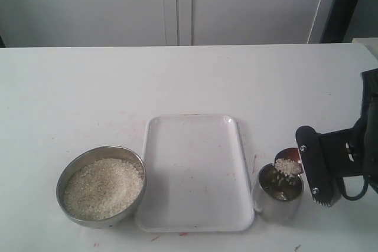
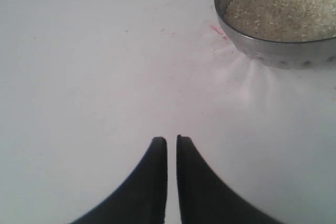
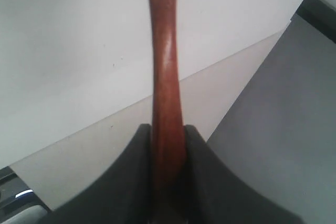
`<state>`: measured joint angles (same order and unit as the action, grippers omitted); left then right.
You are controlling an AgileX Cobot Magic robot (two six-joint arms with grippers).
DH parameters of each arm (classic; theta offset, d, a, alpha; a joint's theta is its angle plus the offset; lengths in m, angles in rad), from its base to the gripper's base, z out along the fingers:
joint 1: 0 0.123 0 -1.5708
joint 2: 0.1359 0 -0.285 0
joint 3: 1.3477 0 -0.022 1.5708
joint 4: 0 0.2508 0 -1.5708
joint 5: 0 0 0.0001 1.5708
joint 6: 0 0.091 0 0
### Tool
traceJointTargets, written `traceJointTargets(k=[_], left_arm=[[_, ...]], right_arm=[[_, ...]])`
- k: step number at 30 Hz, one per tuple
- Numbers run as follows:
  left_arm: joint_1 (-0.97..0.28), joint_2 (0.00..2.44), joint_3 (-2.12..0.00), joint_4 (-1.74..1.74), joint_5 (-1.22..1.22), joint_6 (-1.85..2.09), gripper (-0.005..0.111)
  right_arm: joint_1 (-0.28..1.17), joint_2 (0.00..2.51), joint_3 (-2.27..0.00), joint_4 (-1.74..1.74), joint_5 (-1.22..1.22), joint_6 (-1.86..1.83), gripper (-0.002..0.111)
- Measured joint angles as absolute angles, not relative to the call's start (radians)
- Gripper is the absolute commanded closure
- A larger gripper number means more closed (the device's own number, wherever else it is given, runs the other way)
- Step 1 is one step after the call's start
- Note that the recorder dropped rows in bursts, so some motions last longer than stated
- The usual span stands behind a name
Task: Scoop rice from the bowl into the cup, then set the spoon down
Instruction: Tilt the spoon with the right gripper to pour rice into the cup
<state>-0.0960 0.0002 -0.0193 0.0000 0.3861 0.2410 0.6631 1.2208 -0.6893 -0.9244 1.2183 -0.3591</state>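
Note:
The steel bowl stands at the front left, filled with a heap of rice. At the front right stands the small steel cup. My right gripper is shut on the handle of the wooden spoon. The spoon's oval end hangs tilted over the cup's rim with a small load of rice on it. In the left wrist view, my left gripper is slightly open with nothing in it, low over the bare table, short of the bowl and its rice.
A white rectangular tray lies between bowl and cup, its right edge close to the cup. The white table stretches back to a pale wall. Faint red marks dot the table near the tray and bowl.

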Motion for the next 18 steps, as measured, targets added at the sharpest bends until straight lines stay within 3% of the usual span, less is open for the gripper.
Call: traceJointTargets(k=[18], left_arm=[[-0.096, 0.0, -0.019, 0.0, 0.386, 0.241, 0.092]], right_arm=[[0.667, 1.227, -0.689, -1.037, 1.217, -0.437, 0.108]])
